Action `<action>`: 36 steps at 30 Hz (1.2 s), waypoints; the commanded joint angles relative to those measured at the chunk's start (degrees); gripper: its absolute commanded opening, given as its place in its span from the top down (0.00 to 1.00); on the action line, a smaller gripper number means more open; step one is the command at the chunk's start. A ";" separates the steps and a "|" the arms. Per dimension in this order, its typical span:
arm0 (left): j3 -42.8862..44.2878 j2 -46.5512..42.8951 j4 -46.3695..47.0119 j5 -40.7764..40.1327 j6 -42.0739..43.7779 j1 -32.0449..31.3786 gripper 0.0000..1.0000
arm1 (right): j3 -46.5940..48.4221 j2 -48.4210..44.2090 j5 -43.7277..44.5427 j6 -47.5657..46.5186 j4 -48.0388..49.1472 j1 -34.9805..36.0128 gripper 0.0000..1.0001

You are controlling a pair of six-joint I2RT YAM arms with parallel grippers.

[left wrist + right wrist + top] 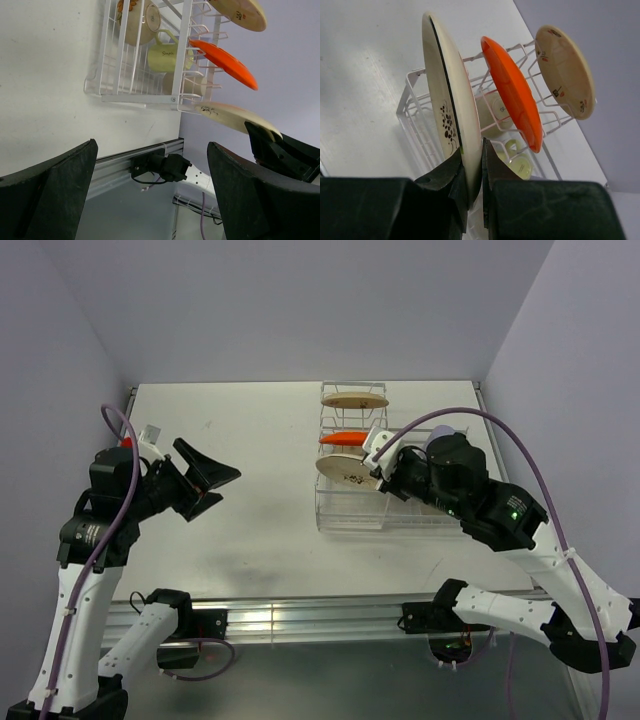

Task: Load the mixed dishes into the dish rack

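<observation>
Dishes are nearly all loaded: in the dish rack (345, 522) an orange plate (512, 95) and a tan plate (566, 70) stand in the upright slots, with a bowl (140, 20), a yellow-green cup (165, 56) and a pale cup (189, 85) in the basket. The cream saucer (447, 100) stands upright at the nearest slot, its rim pinched in the right end effector (474, 160); releasing it looks like the last step. The left end effector (152, 145) hangs wide open and empty over the counter (240, 440).

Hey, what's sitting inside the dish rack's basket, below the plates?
A patterned bowl, a yellow-green cup and a pale cup. The orange plate and the dish rack's wires hide the rest.
</observation>
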 commanded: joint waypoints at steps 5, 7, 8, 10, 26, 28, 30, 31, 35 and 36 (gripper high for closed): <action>-0.74 -1.18 2.43 1.17 0.76 0.09 0.03 | -0.05 -0.92 -2.15 -7.08 7.05 -3.99 1.00; -0.65 -1.36 2.16 0.90 0.85 0.18 0.03 | 1.80 -0.39 -4.26 -7.43 6.35 -4.26 1.00; -0.65 -1.27 1.90 0.82 1.02 0.09 0.03 | 2.15 -0.22 -4.35 -7.78 6.34 -4.26 1.00; -0.74 -1.45 1.73 0.64 0.94 0.09 0.03 | 2.94 0.22 -4.70 -8.92 6.00 -4.34 1.00; -2.41 -1.80 2.87 0.99 0.14 0.09 0.03 | -1.36 0.84 -9.79 -15.08 6.43 -10.23 1.00; -2.41 -1.98 2.43 0.73 0.14 0.09 0.03 | -2.77 0.49 -10.58 -16.30 7.22 -11.54 1.00; -2.41 -2.24 2.25 0.64 0.23 0.09 0.03 | -2.68 0.58 -11.99 -17.01 7.22 -12.16 1.00; -2.32 -2.24 2.08 0.64 0.23 0.09 0.03 | -2.59 0.92 -12.34 -17.54 7.05 -12.34 1.00; -2.32 -2.24 1.81 0.46 0.41 0.09 0.03 | -2.15 1.80 -13.92 -18.25 6.52 -12.61 1.00; -2.41 -2.15 1.81 0.55 0.32 0.09 0.03 | -1.81 1.98 -14.36 -18.16 6.35 -12.61 1.00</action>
